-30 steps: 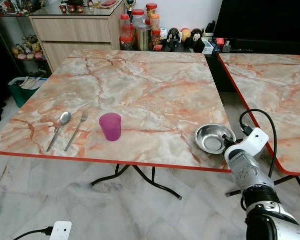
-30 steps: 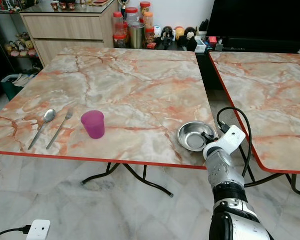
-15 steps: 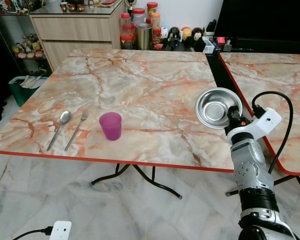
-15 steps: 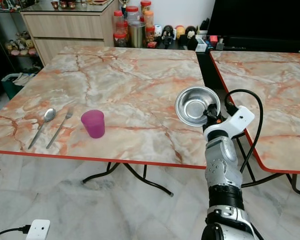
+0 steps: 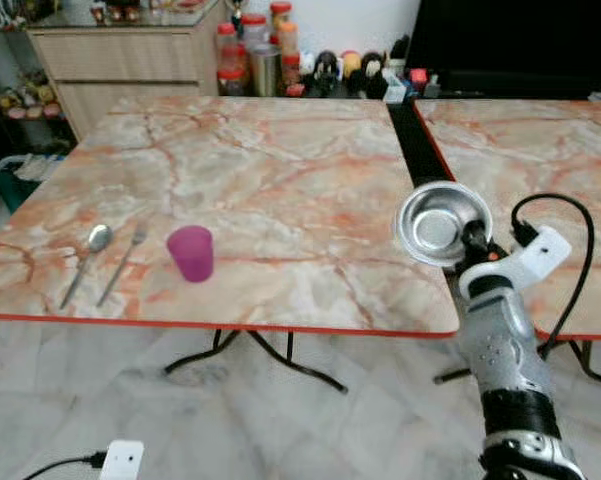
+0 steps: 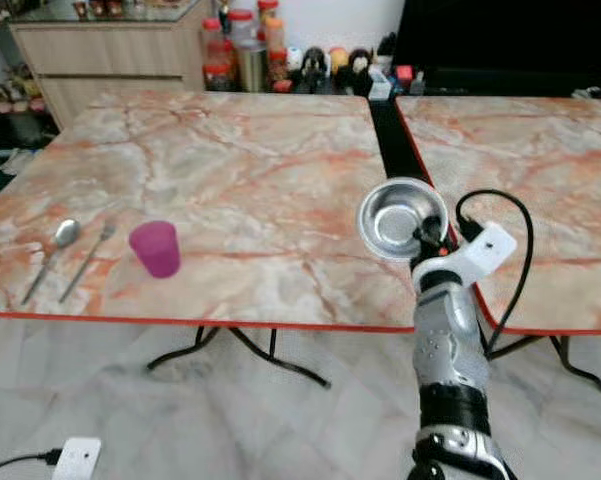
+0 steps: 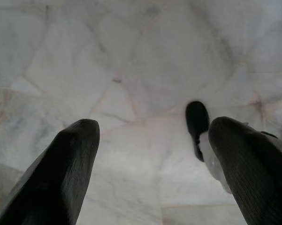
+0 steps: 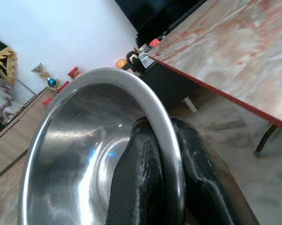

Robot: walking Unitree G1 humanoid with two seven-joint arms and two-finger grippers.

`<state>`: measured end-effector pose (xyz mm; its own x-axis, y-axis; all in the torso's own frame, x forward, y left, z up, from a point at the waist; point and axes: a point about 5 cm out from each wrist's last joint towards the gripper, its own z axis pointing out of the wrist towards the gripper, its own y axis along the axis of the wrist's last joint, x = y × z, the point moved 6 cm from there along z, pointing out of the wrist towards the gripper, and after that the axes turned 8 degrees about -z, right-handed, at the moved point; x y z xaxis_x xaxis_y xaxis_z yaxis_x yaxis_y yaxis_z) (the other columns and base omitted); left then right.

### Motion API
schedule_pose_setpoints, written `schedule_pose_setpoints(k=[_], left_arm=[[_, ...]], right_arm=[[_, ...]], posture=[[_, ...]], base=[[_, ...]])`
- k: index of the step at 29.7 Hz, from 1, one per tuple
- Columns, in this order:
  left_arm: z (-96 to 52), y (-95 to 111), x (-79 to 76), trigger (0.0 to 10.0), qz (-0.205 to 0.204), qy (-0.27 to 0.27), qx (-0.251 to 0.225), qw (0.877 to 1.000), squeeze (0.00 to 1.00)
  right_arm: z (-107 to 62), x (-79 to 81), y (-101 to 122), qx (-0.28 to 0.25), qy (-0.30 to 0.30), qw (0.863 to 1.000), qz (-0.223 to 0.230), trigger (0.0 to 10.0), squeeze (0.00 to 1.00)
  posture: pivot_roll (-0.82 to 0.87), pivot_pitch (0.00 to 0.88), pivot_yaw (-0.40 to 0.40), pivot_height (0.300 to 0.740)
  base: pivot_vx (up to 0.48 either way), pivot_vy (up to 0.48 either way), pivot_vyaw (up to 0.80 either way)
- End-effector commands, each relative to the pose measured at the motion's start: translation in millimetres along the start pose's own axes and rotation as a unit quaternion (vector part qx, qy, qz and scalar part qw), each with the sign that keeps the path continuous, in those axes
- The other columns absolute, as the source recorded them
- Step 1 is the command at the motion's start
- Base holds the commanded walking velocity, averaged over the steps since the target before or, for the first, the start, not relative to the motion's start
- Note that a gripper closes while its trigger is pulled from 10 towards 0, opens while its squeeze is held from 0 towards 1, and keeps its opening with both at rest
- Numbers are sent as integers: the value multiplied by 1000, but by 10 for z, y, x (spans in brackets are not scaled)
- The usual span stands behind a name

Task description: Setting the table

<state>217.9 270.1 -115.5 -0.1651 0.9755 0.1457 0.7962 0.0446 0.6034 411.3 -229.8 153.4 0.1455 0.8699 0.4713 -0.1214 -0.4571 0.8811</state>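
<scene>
Gripping steel bowl [image 5: 442,222] rim (shiny, tilted) | right tool [image 8: 166,154] clamped | left tool [image 7: 150,154] open

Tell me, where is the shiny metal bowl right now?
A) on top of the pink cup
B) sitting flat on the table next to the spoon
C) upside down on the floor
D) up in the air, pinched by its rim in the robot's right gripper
D: the right gripper pinches the rim of the metal bowl, holding it tilted above the table edge, one finger inside the rim and one outside.
</scene>
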Motion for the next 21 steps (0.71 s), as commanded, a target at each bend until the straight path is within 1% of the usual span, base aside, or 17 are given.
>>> schedule_pose_setpoints(k=[1,5,11,15,18,21], left_arm=[[-8,-58,23,10000,11,3,9,1000,0],[-8,-60,23,10000,10,3,9,1000,0],[-9,-61,22,10000,10,3,9,1000,0],[-9,-62,20,10000,9,3,9,1000,0],[-8,-61,17,10000,9,2,9,1000,0],[-8,-61,15,10000,8,2,9,1000,0]], right_arm=[[15,36,125,-18,0,1000,-3,10000,0],[24,-2,210,-29,-8,999,-20,10000,0],[32,-41,273,-35,-15,999,-22,10000,0],[30,-27,266,-33,-14,999,-28,10000,0],[19,11,214,-27,-9,999,-30,10000,0],[12,-10,195,-25,-11,999,-31,10000,0]], posture=[[2,81,-31,740],[2,82,-32,740],[0,82,-33,740],[-2,81,-34,740],[0,77,-36,740],[0,77,-36,740]], base=[[0,-319,0],[0,-318,0],[0,-318,0],[0,-315,0],[0,-315,0],[0,-312,0]])
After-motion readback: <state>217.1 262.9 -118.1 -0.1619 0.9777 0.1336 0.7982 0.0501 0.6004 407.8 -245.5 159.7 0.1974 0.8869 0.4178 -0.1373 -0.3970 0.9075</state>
